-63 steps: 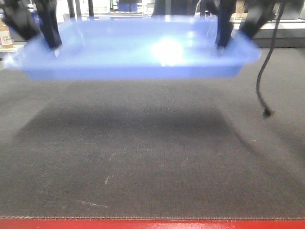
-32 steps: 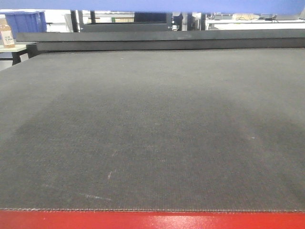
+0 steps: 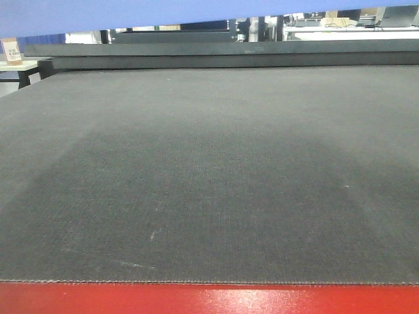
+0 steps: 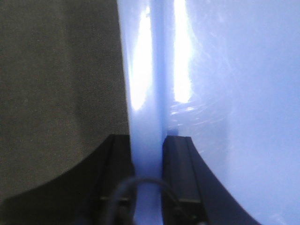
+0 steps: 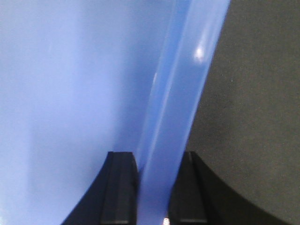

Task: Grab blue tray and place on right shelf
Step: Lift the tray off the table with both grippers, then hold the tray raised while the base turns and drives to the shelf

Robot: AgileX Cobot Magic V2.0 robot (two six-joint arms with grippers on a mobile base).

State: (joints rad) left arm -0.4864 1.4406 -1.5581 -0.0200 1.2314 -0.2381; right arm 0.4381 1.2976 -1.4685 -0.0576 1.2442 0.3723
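Dark fabric table (image 3: 209, 176) below, blue tray (image 3: 65, 16) aloft, L claw (image 4: 147, 143), R claw (image 5: 153, 159) each pinching its rim

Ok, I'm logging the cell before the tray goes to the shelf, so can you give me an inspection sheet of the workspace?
Surface: dark fabric table, red front edge.
Job's things: blue tray held above the table, underside along the top of the front view; right shelf not identifiable.
Clutter: nothing seen.
Grippers: left pincer and right pincer each shut on the tray's rim.
Cables: dark loop at the left pincer.
Surroundings: brown bottle on a pale side table, far left.
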